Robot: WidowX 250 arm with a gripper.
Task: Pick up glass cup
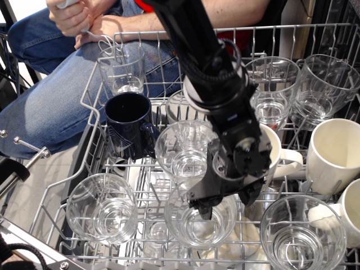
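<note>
Several clear rounded glass cups stand in the wire dish rack (pixel 95 95). One glass cup (pixel 197 228) is at the front middle, another (pixel 101 208) at the front left, another (pixel 301 239) at the front right, and one (pixel 180 149) in the middle. My gripper (pixel 225 203) is open and low over the front-middle cup. Its left finger (pixel 203 211) is at the cup's mouth and its right finger (pixel 248 197) is by the cup's right rim. The arm hides the back part of that cup. Nothing is gripped.
A navy mug (pixel 129 124) and a taller straight glass (pixel 121 67) stand at the rack's left. White mugs (pixel 334 154) stand at the right, one (pixel 269 151) partly behind my arm. More glasses (pixel 323 87) are at the back right. A seated person (pixel 67 84) is behind the rack.
</note>
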